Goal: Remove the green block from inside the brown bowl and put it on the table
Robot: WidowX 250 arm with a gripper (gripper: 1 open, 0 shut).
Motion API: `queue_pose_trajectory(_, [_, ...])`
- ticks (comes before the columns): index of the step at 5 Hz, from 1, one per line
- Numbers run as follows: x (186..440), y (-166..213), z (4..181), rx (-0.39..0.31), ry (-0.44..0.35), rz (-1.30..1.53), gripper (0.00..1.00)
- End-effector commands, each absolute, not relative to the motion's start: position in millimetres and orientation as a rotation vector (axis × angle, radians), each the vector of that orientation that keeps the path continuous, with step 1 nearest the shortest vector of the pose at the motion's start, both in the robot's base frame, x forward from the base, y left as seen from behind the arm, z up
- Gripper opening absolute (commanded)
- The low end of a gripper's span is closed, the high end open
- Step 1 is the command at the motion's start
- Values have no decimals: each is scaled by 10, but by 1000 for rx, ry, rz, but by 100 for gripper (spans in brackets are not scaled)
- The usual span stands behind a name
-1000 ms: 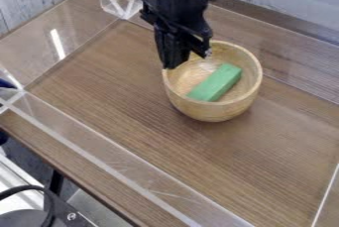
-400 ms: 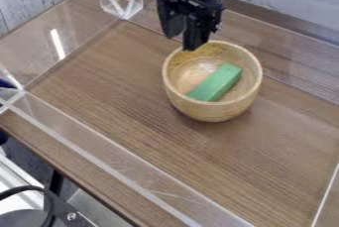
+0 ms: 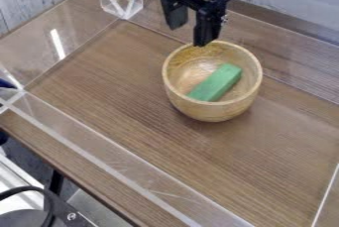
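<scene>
Gripper (image 3: 189, 39): black, above and just behind bowl rim as camera sees it, fingers spread apart, nothing between them. Bowl (image 3: 173, 91): on table (image 3: 99, 97), below gripper and toward camera. Block (image 3: 216, 82): green, inside bowl, right of gripper and lower, lying aslant, clear of fingers.

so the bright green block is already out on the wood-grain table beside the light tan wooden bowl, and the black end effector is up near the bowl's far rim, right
Not quite: the camera view shows the bright green rectangular block inside the light tan wooden bowl, not out on the table. The black end effector is indeed near the bowl's far rim.
</scene>
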State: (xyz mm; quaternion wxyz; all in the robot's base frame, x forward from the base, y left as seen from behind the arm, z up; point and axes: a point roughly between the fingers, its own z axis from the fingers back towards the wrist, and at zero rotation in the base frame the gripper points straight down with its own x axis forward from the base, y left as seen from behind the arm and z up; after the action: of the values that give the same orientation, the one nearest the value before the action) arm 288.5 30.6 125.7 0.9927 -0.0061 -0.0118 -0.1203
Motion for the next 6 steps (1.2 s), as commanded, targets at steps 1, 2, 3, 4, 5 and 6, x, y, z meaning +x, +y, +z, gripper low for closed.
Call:
queue_pose_trajectory(1, [3052,295,1310,23,-61,-222,100])
queue_pose_trajectory(2, [3129,240,1167,46,-31,-202,100])
queue_pose_trajectory(3, [3108,183,1090,28,-28,-236,100])
queue_pose_trajectory(4, [3176,128,1000,27,-25,-261,100])
queue_pose_trajectory(5, [3247,45,885,31,-18,-298,100])
queue_pose_trajectory(6, [3237,-59,774,35,6,-295,100])
